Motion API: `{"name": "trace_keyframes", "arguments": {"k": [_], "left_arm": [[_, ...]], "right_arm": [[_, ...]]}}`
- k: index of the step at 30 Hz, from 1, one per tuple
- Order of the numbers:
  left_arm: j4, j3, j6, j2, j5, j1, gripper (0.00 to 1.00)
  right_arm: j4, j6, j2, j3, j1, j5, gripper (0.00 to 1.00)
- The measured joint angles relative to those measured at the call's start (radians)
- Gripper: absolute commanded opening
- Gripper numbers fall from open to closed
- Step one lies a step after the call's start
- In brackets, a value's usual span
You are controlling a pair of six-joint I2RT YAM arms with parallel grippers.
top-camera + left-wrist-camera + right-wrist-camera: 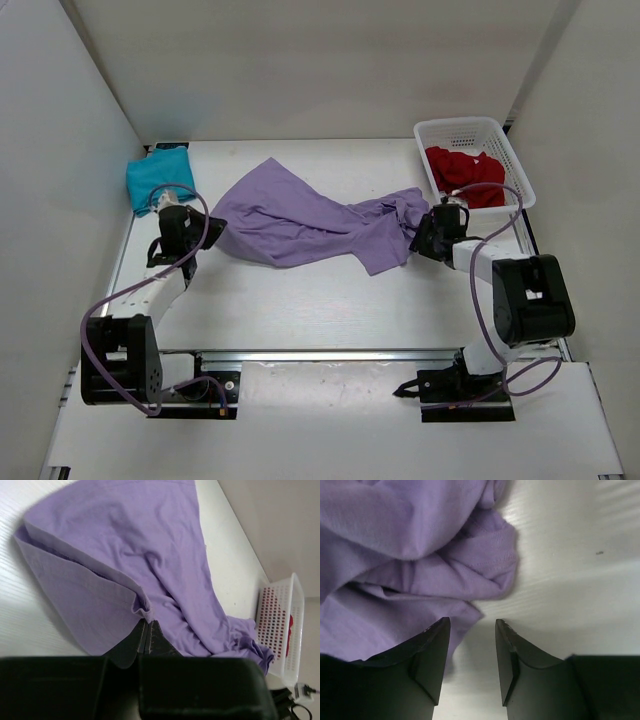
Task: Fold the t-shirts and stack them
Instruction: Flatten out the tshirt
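Note:
The lavender t-shirt [300, 220] lies crumpled and stretched across the middle of the table. My left gripper [205, 232] is shut on its left hem edge [144, 611], the jaws pressed together at the fold. My right gripper [418, 235] sits at the shirt's bunched right end [445, 565] and is open. A corner of fabric [470, 612] reaches just in front of its left fingertip [437, 630], and bare table shows between the jaws. The teal t-shirt [158, 178] lies folded at the back left. The red t-shirt [465, 172] is heaped in the basket.
The white mesh basket [455, 125] stands at the back right, close behind my right gripper; it also shows in the left wrist view [280, 625]. White walls enclose the table on three sides.

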Motion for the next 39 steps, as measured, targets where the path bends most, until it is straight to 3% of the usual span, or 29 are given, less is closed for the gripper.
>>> {"name": "trace_keyframes", "arguments": {"k": [8,14,21,24,28,34,39], "left_arm": [[0.008,0.000,-0.017,-0.003,-0.001,-0.065,0.00],[0.008,0.000,-0.025,-0.003,-0.002,-0.069,0.00],[0.003,-0.002,-0.023,-0.014,-0.011,-0.087,0.00],[-0.034,0.030,-0.003,-0.015,-0.013,-0.115,0.00],[-0.132,0.192,0.063,-0.006,-0.010,-0.169,0.00],[-0.235,0.474,0.146,-0.019,0.094,-0.147,0.00],[-0.268,0.602,0.111,-0.064,0.267,0.124,0.00]], "right_arm": [[0.000,-0.008,0.049,0.045,0.001,-0.010,0.25],[0.007,0.001,0.060,0.048,-0.006,-0.044,0.00],[-0.041,0.031,0.002,0.033,0.039,-0.051,0.00],[-0.097,0.046,-0.124,0.032,0.092,-0.023,0.01],[-0.179,0.057,-0.340,0.074,0.153,0.032,0.00],[-0.428,0.014,-0.518,0.426,0.234,0.239,0.00],[-0.589,-0.089,-0.515,0.853,0.426,0.461,0.00]]}}
